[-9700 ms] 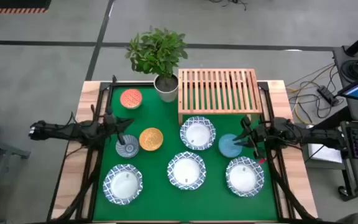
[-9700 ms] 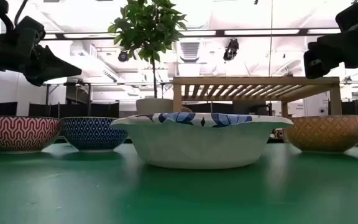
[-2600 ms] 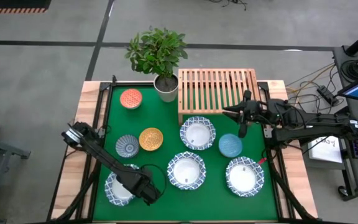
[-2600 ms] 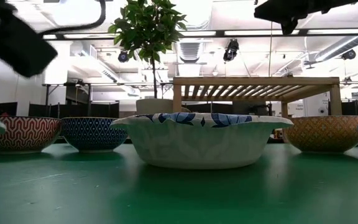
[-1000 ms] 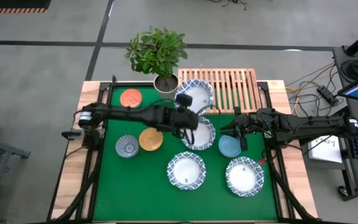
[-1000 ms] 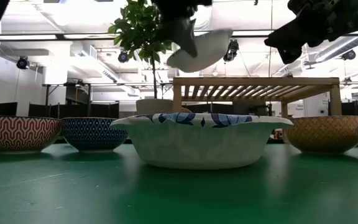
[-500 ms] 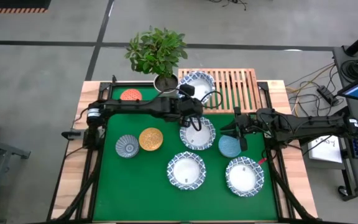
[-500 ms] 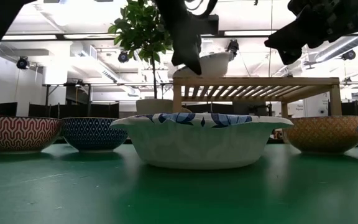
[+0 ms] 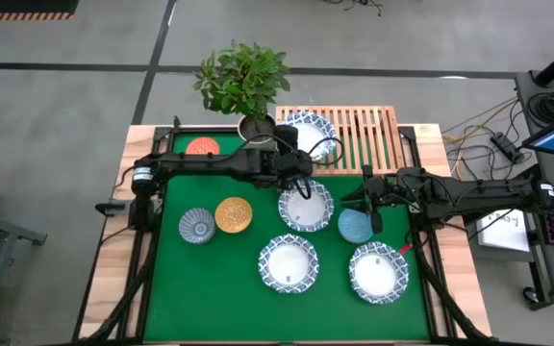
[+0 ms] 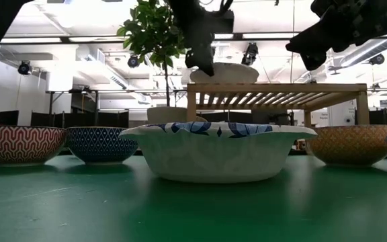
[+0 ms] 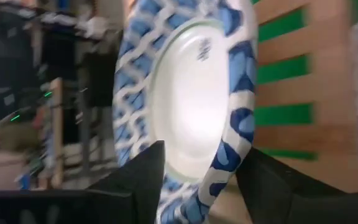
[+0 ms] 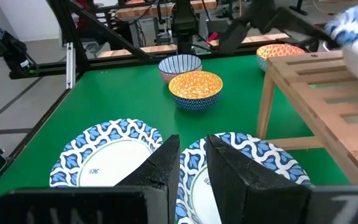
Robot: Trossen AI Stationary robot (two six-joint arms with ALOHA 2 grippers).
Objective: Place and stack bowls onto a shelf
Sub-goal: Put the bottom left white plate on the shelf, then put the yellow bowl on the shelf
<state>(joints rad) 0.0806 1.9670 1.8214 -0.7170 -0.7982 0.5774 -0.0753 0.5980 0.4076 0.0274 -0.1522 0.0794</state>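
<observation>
- The red-orange bowl [image 9: 202, 147] sits at the counter's [image 9: 248, 242] far left corner area, with the dark blue patterned bowl [image 9: 196, 226] nearer the front and the yellow-orange bowl [image 9: 234, 215] just beside it.
- The left gripper [image 9: 291, 152] reaches across from the left side to the near-left corner of the wooden slatted shelf [image 9: 359, 139]; its jaws are opening to let go of the rim of a wide white bowl with a blue-patterned rim [image 9: 310, 130].
- That bowl rests flat on the shelf's left end, right beside the potted plant [image 9: 244, 82]; in the low view it sits level on the slats [image 10: 224, 72], and the left wrist view shows the fingers on either side of its rim [image 11: 188, 112].
- Three more wide blue-rimmed bowls remain on the green counter: one just in front of the shelf [image 9: 306, 206], one front centre [image 9: 289, 263], one front right [image 9: 379, 272].
- The light blue bowl [image 9: 356, 225] lies between the first and last of these.
- The right gripper [image 9: 371, 201] hovers above the light blue bowl, jaws close together and holding nothing, as the right wrist view shows [image 12: 191, 165].
</observation>
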